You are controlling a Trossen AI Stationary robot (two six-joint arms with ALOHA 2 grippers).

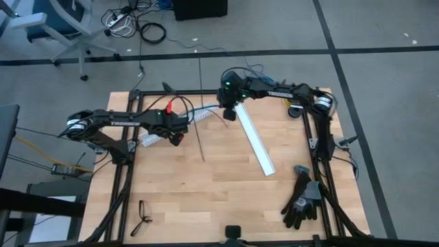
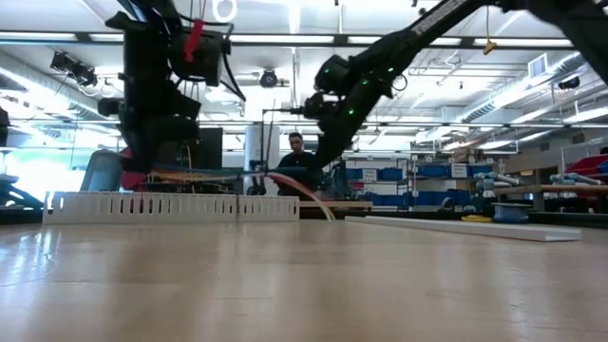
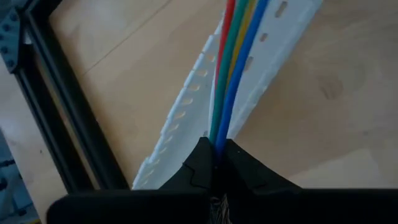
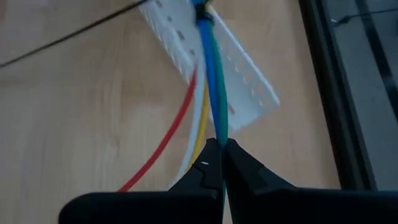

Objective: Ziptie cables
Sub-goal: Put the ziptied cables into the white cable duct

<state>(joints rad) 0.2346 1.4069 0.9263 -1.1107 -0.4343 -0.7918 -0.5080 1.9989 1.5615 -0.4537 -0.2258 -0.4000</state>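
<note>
The cables [image 1: 203,110], red, green, yellow, blue and white wires, stretch between my two grippers above a white slotted channel [image 1: 180,127]. At their left end my left gripper [image 1: 180,129] is shut on them, its fingers [image 3: 216,152] pointing steeply down. At their right end my right gripper [image 1: 228,111] is shut on some of them. In the low view the cables [image 2: 237,174] run about level, a little above the channel [image 2: 171,206]. Near my right gripper the red, yellow and white wires [image 4: 186,118] bend away loose. My left gripper pinches the red, green, yellow and blue wires together [image 3: 221,127] between its two fingers, from above and slanting. The wires run straight away from the fingers, over the channel and clear of it. My right gripper pinches the blue and green wires [image 4: 219,121] between its two fingers, slanting down from the far right. These two run straight from the fingers. The red wire [image 4: 165,146] and the yellow and white ones pass beside the fingers, slack.
A flat white channel cover [image 1: 255,140] lies aslant at centre right. A thin black zip tie is looped round the cables. Black gloves [image 1: 302,199] lie near the right front corner and glasses [image 1: 143,218] near the left front. A black frame [image 1: 130,147] edges the table.
</note>
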